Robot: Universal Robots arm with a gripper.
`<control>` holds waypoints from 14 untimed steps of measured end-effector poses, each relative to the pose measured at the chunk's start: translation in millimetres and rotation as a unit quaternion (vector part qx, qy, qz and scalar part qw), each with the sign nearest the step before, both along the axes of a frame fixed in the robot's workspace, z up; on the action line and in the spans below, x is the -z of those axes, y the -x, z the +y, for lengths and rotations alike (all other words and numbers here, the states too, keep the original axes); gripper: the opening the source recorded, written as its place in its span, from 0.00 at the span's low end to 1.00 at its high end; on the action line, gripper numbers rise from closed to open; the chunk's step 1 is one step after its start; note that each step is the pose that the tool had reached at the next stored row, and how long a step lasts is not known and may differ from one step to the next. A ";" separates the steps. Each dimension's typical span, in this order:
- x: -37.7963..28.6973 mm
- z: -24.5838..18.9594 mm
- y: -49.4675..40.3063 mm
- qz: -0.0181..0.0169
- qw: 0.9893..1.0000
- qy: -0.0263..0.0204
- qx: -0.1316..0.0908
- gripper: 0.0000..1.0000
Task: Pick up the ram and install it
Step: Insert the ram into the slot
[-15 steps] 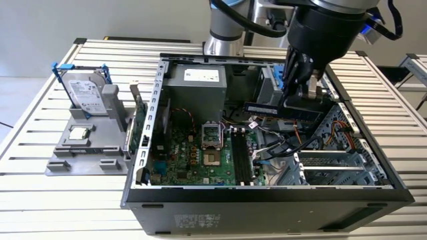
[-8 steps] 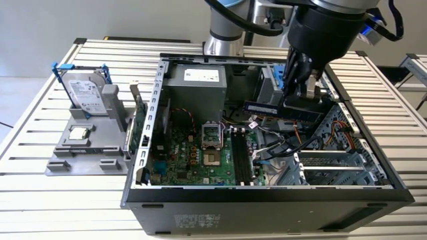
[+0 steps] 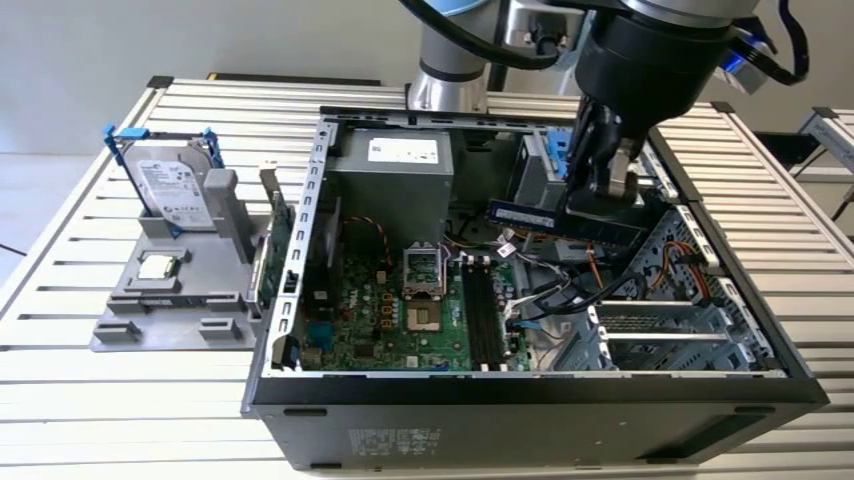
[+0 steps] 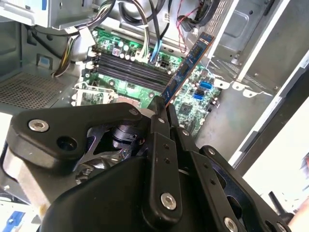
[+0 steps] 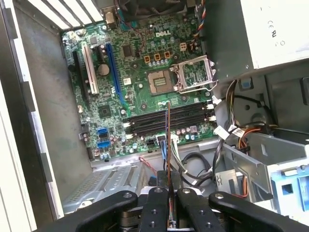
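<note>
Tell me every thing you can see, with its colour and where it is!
ram: one, dark blue, held above the open case, not yet in a slot
computer case: one, black and grey, open, on the table
motherboard: one, green, inside the case
memory slots: about four, black, side by side on the motherboard
hard drive: one, silver with blue frame, standing in the holder, exterior view's left
holder: one, grey, on the table beside the case
expansion card: one, green, upright between holder and case
table: one, pale slatted metal, under everything
arm: one, black and silver, above the case
jaws: one pair, black, shut on the ram
</note>
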State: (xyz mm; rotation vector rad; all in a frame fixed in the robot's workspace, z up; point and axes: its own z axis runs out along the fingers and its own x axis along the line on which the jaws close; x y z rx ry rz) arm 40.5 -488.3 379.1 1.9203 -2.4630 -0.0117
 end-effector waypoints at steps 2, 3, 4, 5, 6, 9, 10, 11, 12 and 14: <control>0.1 0.0 0.0 0.000 1.000 0.000 0.006 0.00; 0.0 0.0 0.0 0.000 1.000 0.000 0.008 0.00; 0.0 0.0 0.0 0.000 1.000 0.000 0.011 0.00; 0.0 0.0 0.0 0.000 1.000 0.000 0.014 0.00; 0.0 0.0 0.0 0.000 1.000 0.000 0.017 0.00; 0.0 0.0 0.0 0.000 1.000 0.000 0.026 0.00; 0.0 0.0 0.0 0.000 1.000 0.000 0.028 0.00; 0.0 0.0 0.0 0.000 1.000 0.000 0.031 0.00; 0.0 0.0 0.0 0.000 0.999 0.000 0.034 0.00; 0.0 0.0 0.0 0.000 0.999 0.000 0.040 0.00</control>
